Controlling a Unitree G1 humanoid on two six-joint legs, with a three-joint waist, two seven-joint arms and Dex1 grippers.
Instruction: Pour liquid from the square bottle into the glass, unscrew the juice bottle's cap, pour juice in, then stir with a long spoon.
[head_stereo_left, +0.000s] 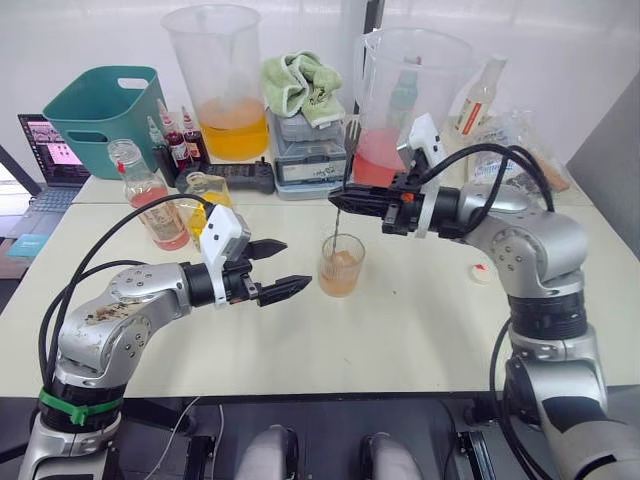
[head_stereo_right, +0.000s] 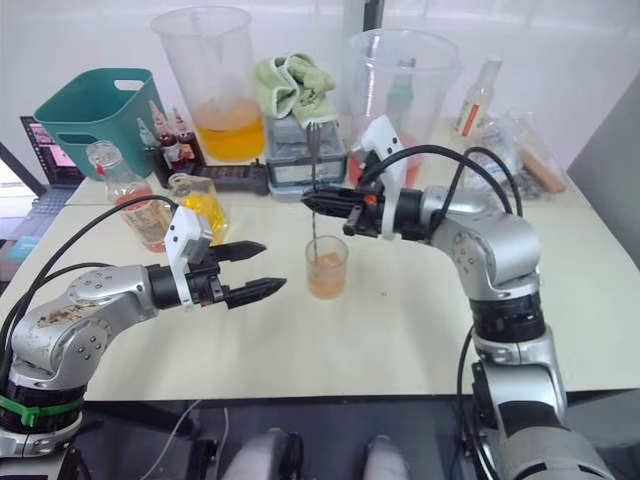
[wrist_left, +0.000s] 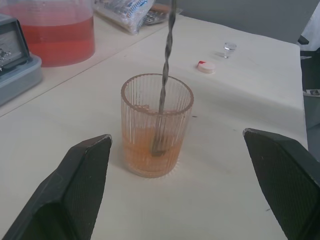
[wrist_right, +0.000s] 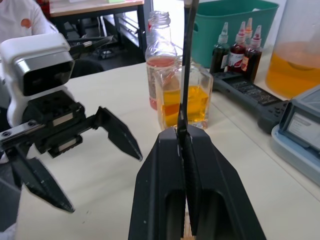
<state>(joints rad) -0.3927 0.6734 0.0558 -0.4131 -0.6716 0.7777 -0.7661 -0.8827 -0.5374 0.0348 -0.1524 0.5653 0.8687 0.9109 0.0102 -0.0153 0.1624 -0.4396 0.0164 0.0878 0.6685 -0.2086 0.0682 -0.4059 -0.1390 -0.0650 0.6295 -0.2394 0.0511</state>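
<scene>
The ribbed glass (head_stereo_left: 341, 265) stands mid-table, part full of orange-pink liquid. The long spoon (head_stereo_left: 343, 170) stands upright with its bowl in the liquid (wrist_left: 159, 145). My right gripper (head_stereo_left: 340, 198) is shut on its twisted stem, above the glass. To the left of the glass my left gripper (head_stereo_left: 297, 264) is open, its fingers pointing towards it and neither touching. The square bottle (head_stereo_left: 207, 195), holding yellow liquid, and the uncapped juice bottle (head_stereo_left: 150, 205) stand at the left rear. The white cap (head_stereo_left: 481, 272) and a clear stopper (wrist_left: 229, 47) lie to the right.
Along the back stand a teal bin (head_stereo_left: 100, 110), small dropper bottles (head_stereo_left: 178, 140), a pitcher of orange liquid (head_stereo_left: 220, 80), stacked plastic boxes under a green cloth, and a pitcher of pink liquid (head_stereo_left: 400, 100). A laptop (head_stereo_left: 50, 150) sits far left.
</scene>
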